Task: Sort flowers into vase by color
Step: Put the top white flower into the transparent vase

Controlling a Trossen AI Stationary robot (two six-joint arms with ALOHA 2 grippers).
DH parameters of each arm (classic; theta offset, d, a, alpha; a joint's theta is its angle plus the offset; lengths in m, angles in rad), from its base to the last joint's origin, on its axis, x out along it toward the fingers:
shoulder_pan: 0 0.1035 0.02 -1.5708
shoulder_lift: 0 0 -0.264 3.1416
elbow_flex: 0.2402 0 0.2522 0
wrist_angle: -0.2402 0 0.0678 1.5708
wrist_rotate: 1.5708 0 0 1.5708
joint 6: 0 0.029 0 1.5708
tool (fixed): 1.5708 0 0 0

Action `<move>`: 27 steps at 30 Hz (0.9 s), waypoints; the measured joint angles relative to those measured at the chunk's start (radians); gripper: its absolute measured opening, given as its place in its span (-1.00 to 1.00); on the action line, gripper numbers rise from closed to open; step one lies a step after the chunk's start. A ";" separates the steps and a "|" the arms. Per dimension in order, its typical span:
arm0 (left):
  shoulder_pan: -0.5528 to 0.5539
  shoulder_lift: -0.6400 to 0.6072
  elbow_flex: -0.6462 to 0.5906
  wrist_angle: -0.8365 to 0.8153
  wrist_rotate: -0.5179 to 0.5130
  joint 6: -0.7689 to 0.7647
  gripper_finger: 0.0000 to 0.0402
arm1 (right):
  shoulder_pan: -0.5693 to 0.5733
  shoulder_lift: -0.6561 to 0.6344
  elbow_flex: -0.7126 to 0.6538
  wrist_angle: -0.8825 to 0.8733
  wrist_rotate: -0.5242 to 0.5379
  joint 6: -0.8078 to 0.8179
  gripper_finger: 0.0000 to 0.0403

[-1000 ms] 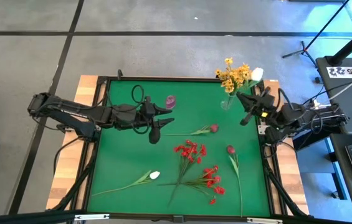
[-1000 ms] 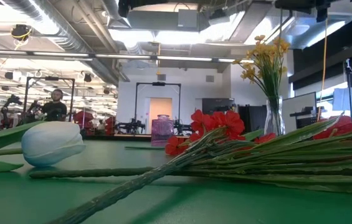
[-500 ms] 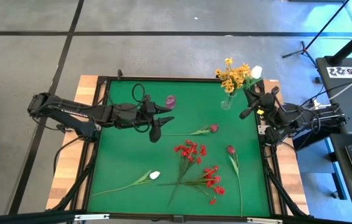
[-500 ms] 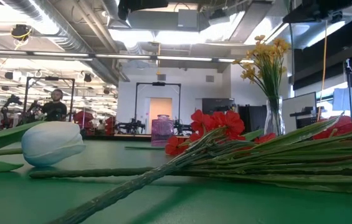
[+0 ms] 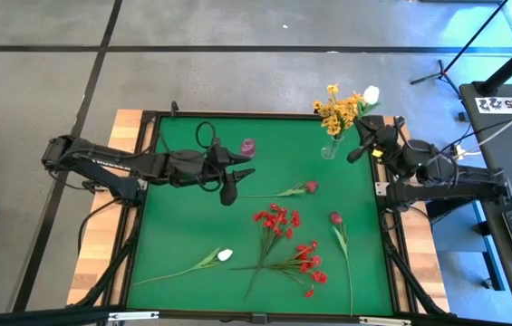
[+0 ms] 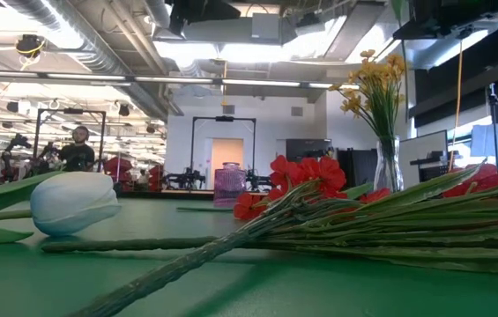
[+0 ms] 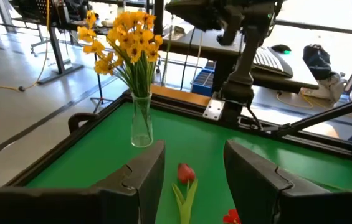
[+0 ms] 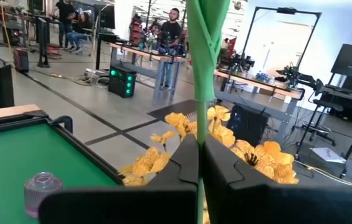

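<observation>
My right gripper (image 5: pixel 361 145) is at the table's far right corner, shut on a white tulip whose blossom (image 5: pixel 371 94) sticks out past the far edge, beside the yellow sprays (image 5: pixel 339 110) standing in a clear vase (image 5: pixel 331 149). My left gripper (image 5: pixel 228 186) hovers open left of centre; in its wrist view a dark pink tulip (image 7: pixel 185 173) lies ahead between the fingers, untouched. On the felt lie a second dark pink tulip (image 5: pixel 335 218), two red sprays (image 5: pixel 278 220) (image 5: pixel 308 263) and another white tulip (image 5: pixel 225 255). A small pink vase (image 5: pixel 248 147) stands near the far edge. My right gripper pinches the white tulip's green stem (image 8: pixel 199 127) between its two shut fingers, which lie across it. The stem and a leaf (image 8: pixel 204 50) run on past the fingertips. The tulip is lifted clear of the table, above the yellow flowers (image 8: pixel 269 155).
The table has a raised dark rim (image 5: pixel 237 115) all round. The loose flowers lie across the middle and the near half of the felt. In the low view the near white tulip (image 6: pixel 72 202) and red spray stems (image 6: pixel 337 233) fill the foreground. A person (image 6: pixel 78 150) stands far off.
My right gripper has drawn slightly toward the far edge, still shut on the white tulip. The blossom has moved slightly further out past the far edge. In the low view the right arm has come into the top right corner.
</observation>
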 joint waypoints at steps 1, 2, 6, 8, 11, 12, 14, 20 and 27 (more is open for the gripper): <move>0.000 0.000 0.000 -0.003 0.000 0.000 -0.21 | -0.024 0.000 0.000 0.000 -0.027 0.000 -1.00; 0.000 0.000 0.000 -0.003 0.000 0.000 -0.21 | -0.046 0.000 0.000 -0.001 -0.053 0.001 -1.00; 0.000 0.000 0.000 -0.004 0.000 0.000 -0.21 | -0.111 -0.006 0.000 -0.001 -0.140 0.004 -1.00; 0.000 0.000 0.000 -0.004 0.000 0.000 -0.21 | -0.134 -0.007 -0.001 0.002 -0.166 0.006 -1.00; 0.000 0.000 0.000 -0.006 0.000 0.000 -0.21 | -0.156 -0.029 -0.025 0.015 -0.213 0.008 -1.00; 0.000 0.000 0.000 -0.010 0.000 -0.002 -0.21 | -0.155 -0.042 -0.042 0.032 -0.222 0.012 -1.00; 0.000 0.000 0.000 -0.013 0.000 -0.014 -0.21 | -0.153 -0.078 -0.081 0.070 -0.229 0.015 -1.00; 0.000 0.000 0.000 -0.030 0.000 -0.019 -0.21 | -0.153 -0.183 -0.169 0.131 -0.219 0.011 -1.00; 0.000 0.000 0.000 -0.030 0.000 -0.025 -0.21 | -0.153 -0.192 -0.207 0.192 -0.203 -0.037 -1.00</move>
